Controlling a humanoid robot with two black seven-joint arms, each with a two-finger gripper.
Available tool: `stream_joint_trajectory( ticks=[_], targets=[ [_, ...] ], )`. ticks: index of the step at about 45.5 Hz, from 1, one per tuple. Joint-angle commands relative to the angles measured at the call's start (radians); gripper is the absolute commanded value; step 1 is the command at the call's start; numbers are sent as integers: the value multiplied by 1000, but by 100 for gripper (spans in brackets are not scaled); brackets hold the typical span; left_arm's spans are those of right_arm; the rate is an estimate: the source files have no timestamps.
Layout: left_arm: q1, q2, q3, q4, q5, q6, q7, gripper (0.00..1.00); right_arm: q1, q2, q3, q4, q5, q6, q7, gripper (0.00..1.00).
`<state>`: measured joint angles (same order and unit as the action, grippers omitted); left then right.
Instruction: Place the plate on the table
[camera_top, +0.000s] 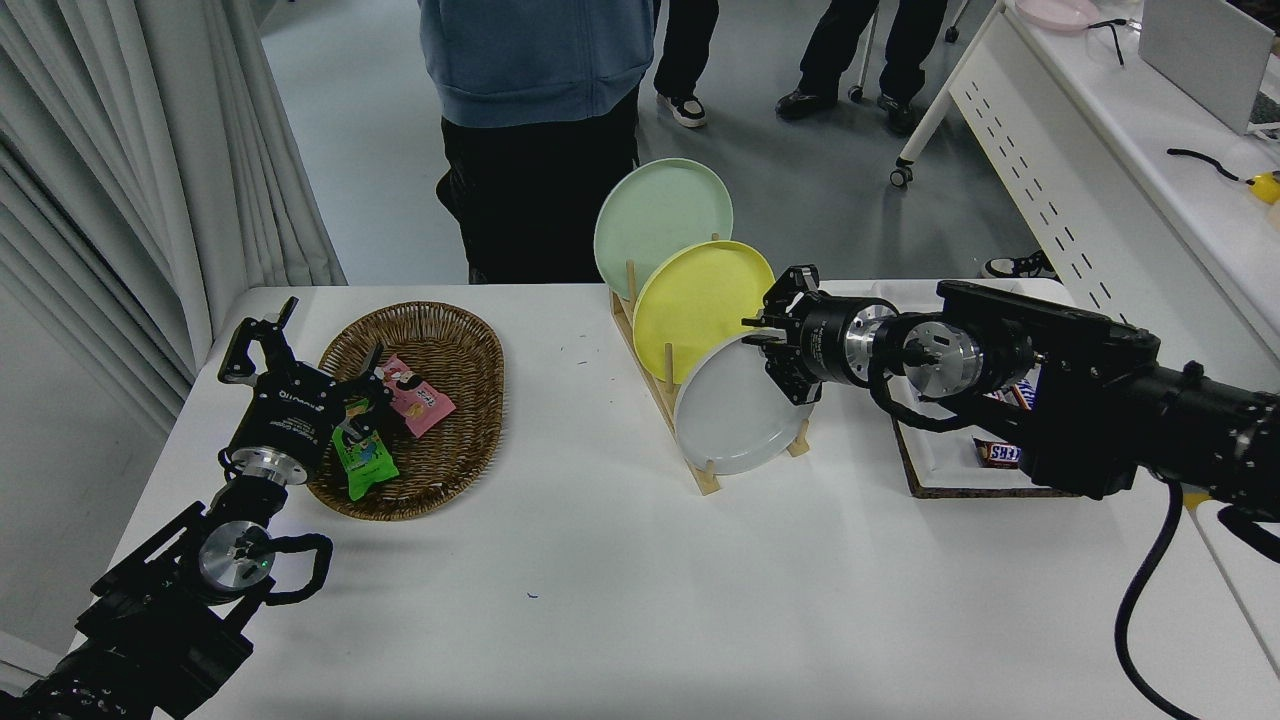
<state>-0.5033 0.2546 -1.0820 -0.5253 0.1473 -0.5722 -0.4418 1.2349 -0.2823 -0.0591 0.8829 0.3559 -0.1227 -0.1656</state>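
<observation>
Head view gives me the round, plain light grey plate (733, 415) standing on edge in the front slot of the small wooden dish rack (700, 462), leaning back against the round yellow plate (698, 300) behind it, with the round pale green plate (660, 218) at the rear. All of this sits on the large white table (620, 600). My right gripper (778, 347) reaches in from the right, level with the grey plate's upper right rim; its black fingers are nearly closed, one above the rim and one below it, and I cannot tell whether either touches the plate. My left gripper (300, 375) is parked at the lower left, fingers apart, over the left edge of the oval brown wicker basket (425, 340), which holds a green snack packet (362, 458) and a pink one (418, 400). Behind the right arm lies a flat tray (925, 470) with candy bars. A person in a blue top (540, 55) stands at the far side.
</observation>
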Motion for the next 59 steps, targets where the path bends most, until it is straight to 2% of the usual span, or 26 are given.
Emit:
stream_joint_trajectory(
  ticks=[1, 9, 28, 37, 48, 53, 59],
  targets=[
    [0, 0, 1, -1, 0, 0, 0, 100, 0, 2, 1, -1, -2, 2, 0, 13],
    [0, 0, 1, 1, 0, 0, 0, 100, -2, 2, 1, -4, -2, 2, 1, 11],
    [-1, 0, -1, -1, 0, 0, 0, 100, 0, 5, 2, -13, -6, 2, 0, 0],
    [0, 0, -1, -1, 0, 0, 0, 100, 15, -3, 7, -10, -5, 5, -2, 0],
    [0, 0, 1, 1, 0, 0, 0, 100, 69, -60, 48, 14, -3, 14, -103, 0],
    [0, 0, 1, -1, 0, 0, 0, 100, 106, -81, 62, 36, 5, 5, -123, 0],
    [-1, 0, -1, -1, 0, 0, 0, 100, 152, -136, 81, 105, 89, -17, -135, 0]
  ],
)
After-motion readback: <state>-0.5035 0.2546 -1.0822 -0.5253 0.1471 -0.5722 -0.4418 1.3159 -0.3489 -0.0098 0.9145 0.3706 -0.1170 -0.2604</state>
